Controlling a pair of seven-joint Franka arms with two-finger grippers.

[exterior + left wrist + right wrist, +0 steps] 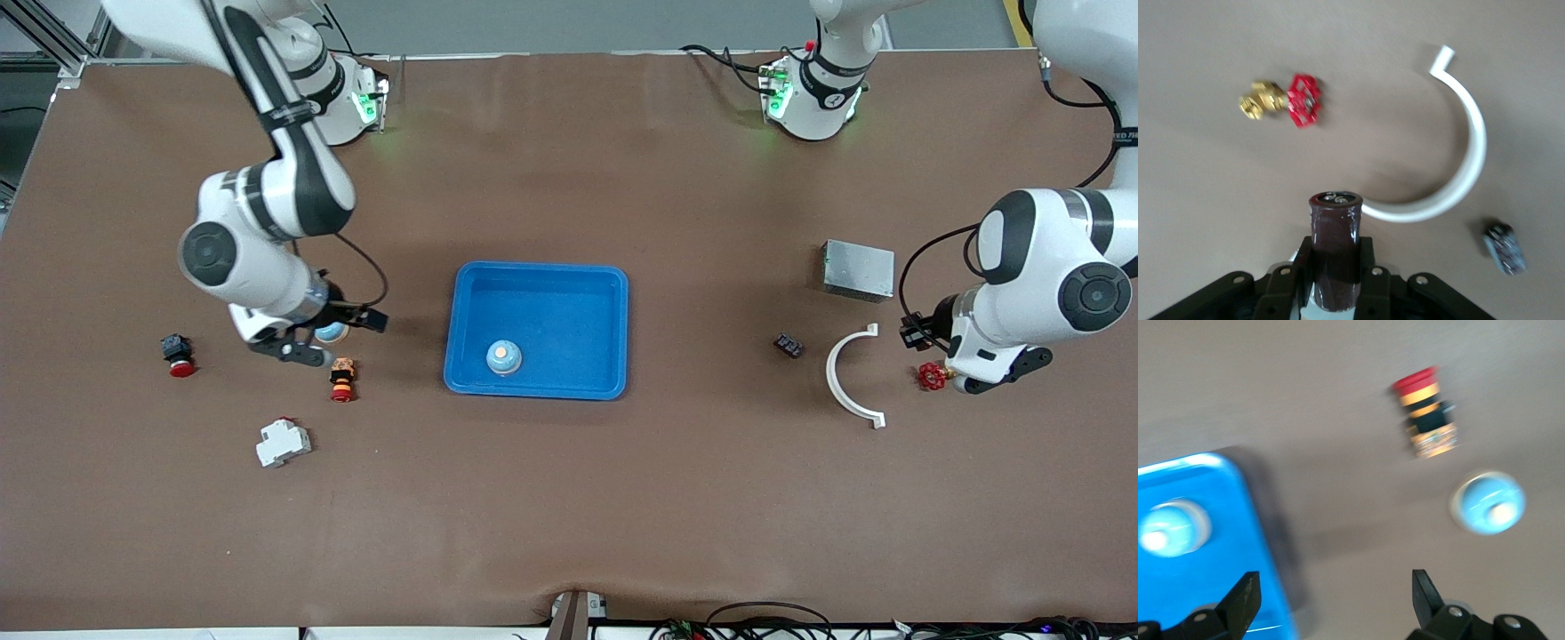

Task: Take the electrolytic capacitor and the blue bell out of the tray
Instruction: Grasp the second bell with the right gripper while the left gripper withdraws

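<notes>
- Over at the left arm's end of the worktop (569, 498), the left claw (1333, 280) is clamped on the electrolytic capacitor (1335, 250), near the red valve (1303, 100): lower it upright before letting go.
- Right claw (1331, 600) is wide open and empty, over worktop beside the tray (536, 276).
- One blue bell (503, 357) sits in the tray; another bell (1487, 502) is already out.

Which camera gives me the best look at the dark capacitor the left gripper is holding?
The left wrist view: the capacitor stands upright between the left gripper's fingers, its top terminals visible. In the front view the arm hides it; only the left gripper shows, beside the red valve. The right wrist view misses it.
</notes>
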